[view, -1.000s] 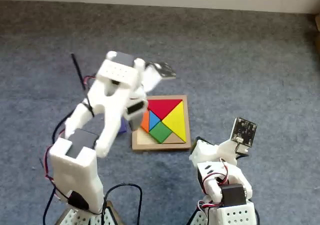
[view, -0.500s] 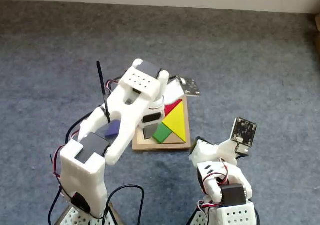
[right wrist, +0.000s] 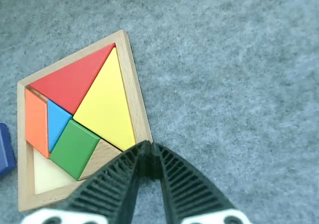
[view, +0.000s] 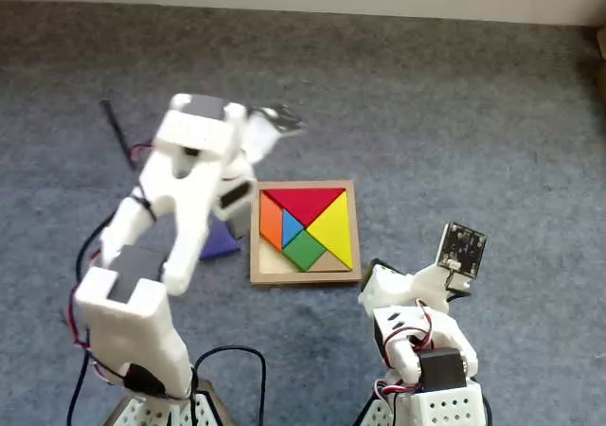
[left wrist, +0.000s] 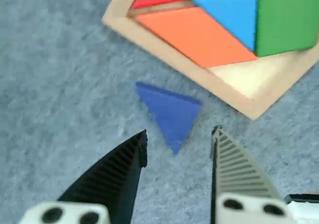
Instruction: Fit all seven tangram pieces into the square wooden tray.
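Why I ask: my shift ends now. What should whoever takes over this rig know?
Left gripper open, above the dark blue triangle piece lying on the grey carpet beside the square wooden tray.
Right gripper shut, empty, by the tray's rim.
Done: red triangle, yellow triangle, orange parallelogram, light blue triangle and green square sit in the tray.
To do: the dark blue triangle.

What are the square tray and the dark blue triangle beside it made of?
The square tan tray looks like bare light wood: pale, matte, unpainted rim. The dark blue triangle seems painted wood, matte with thick crisp edges, though plastic is possible.
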Available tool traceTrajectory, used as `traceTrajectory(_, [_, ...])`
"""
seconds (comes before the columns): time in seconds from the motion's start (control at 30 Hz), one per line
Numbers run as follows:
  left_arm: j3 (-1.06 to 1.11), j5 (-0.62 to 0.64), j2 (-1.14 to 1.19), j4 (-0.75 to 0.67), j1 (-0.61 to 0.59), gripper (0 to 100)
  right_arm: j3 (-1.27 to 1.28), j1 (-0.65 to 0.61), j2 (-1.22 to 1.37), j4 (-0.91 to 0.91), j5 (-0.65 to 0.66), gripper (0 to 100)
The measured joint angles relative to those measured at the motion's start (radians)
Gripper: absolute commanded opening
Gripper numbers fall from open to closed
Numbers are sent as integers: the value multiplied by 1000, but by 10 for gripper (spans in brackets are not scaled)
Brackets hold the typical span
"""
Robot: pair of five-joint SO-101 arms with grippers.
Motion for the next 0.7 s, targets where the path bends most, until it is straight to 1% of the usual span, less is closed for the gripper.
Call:
traceTrajectory(0.17, [135, 44, -112, -72, -89, 263, 0, 0, 0, 0, 0, 5])
traceTrajectory(0.27, [262, 51, -219, -129, -94, 271, 0, 0, 0, 0, 0, 5])
traceTrajectory(0.4, [420, 146, -327, -259, -92, 302, 0, 0, 0, 0, 0, 5])
traceTrajectory(0.53, [497, 176, -325, -368, -92, 302, 0, 0, 0, 0, 0, 5])
traceTrajectory(0.7, [496, 245, -190, -456, -91, 302, 0, 0, 0, 0, 0, 5])
